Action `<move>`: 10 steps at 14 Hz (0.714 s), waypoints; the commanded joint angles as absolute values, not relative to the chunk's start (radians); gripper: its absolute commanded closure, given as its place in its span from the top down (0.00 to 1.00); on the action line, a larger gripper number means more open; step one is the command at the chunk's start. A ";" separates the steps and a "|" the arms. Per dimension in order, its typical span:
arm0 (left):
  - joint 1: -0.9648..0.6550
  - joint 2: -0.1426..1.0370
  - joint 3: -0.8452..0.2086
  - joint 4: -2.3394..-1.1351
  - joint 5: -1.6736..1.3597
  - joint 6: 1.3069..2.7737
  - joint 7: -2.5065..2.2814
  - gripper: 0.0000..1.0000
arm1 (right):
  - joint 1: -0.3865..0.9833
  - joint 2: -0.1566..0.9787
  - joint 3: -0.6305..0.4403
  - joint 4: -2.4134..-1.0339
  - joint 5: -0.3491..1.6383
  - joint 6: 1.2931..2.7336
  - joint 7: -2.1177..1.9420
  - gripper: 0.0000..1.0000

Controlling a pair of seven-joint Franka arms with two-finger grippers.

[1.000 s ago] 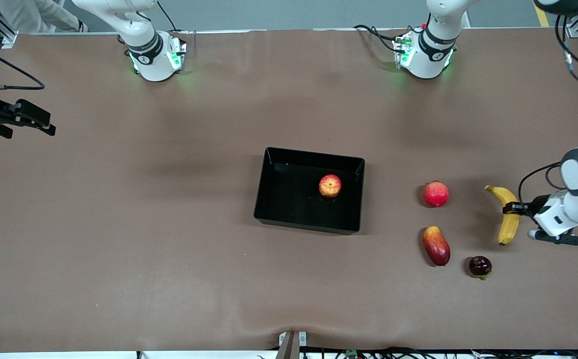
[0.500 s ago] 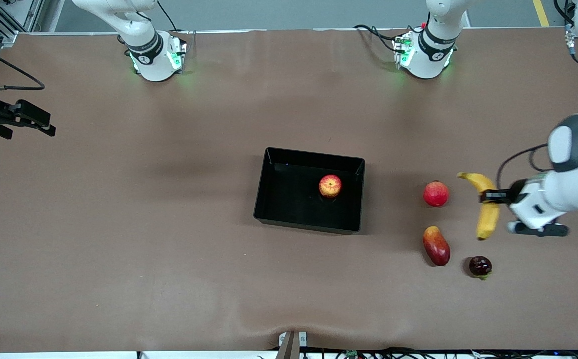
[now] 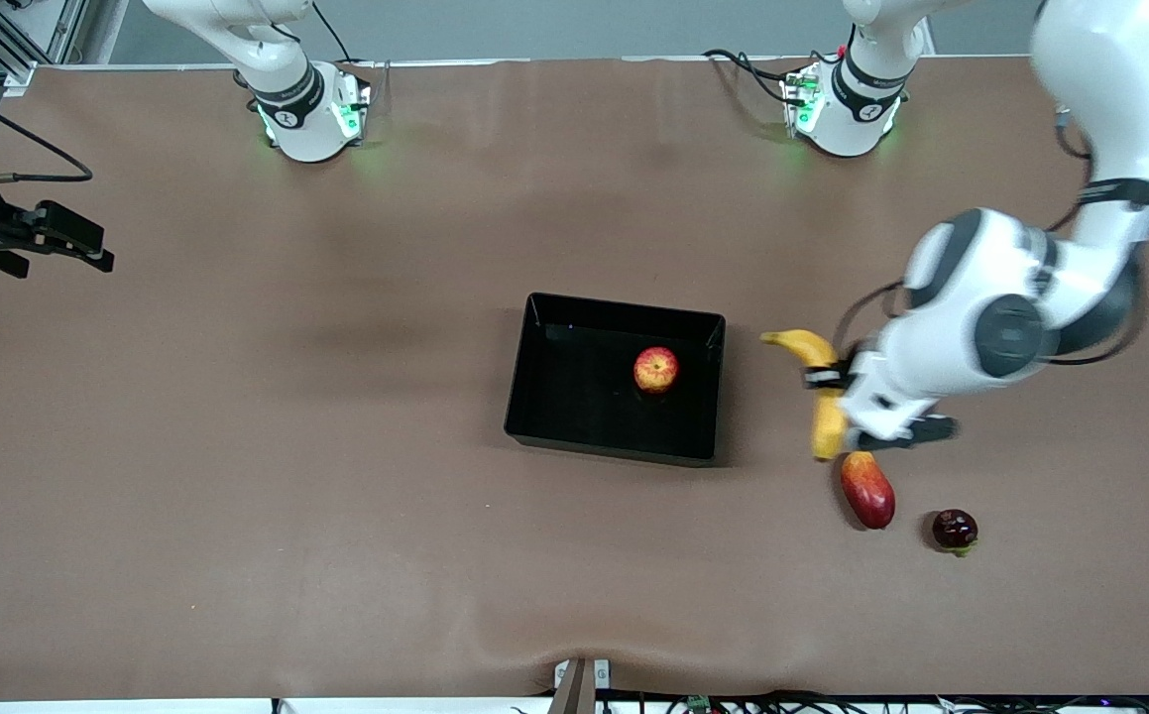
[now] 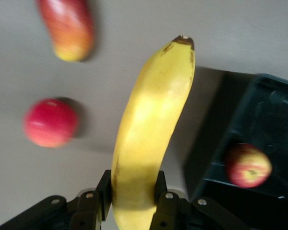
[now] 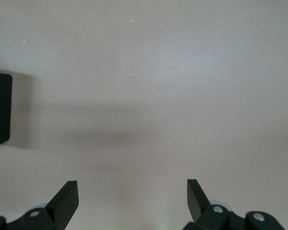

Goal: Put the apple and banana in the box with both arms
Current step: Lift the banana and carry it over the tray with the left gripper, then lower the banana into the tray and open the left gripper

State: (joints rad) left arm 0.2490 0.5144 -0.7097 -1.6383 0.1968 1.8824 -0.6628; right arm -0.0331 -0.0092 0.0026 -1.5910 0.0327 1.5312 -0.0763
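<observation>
Left hand clenched on banana beside box — right hand released, waiting over table.

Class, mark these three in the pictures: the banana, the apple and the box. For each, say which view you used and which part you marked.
banana [image 3: 804,343]: front view, on its upper curved yellow part.
apple [image 3: 655,370]: front view, middle of its red and yellow skin.
box [image 3: 574,402]: front view, bare black floor beside the apple.

Red-orange mango beside dark round fruit; pinkish-red round fruit near them.
</observation>
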 commanded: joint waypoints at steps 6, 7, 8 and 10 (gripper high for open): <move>-0.145 0.682 -0.585 -1.442 0.209 1.982 -1.078 0.00 | -0.023 -0.008 0.008 -1.589 0.026 1.529 -0.086 1.00; -0.205 0.692 -0.546 -1.443 0.209 2.012 -1.095 0.00 | -0.021 -0.006 0.008 -1.589 0.026 1.531 -0.086 1.00; -0.268 0.709 -0.510 -1.443 0.209 2.038 -1.098 0.00 | -0.021 -0.005 0.008 -1.589 0.026 1.534 -0.086 1.00; -0.389 0.732 -0.422 -1.443 0.209 2.083 -1.097 0.00 | -0.017 -0.005 0.008 -1.589 0.026 1.534 -0.086 1.00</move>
State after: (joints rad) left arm -0.2877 0.6996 -0.4955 -1.4780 0.1969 2.0518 -1.0794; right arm -0.0244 -0.0056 0.0079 -1.5916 0.0327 1.5319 -0.0775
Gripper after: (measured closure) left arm 0.612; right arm 0.000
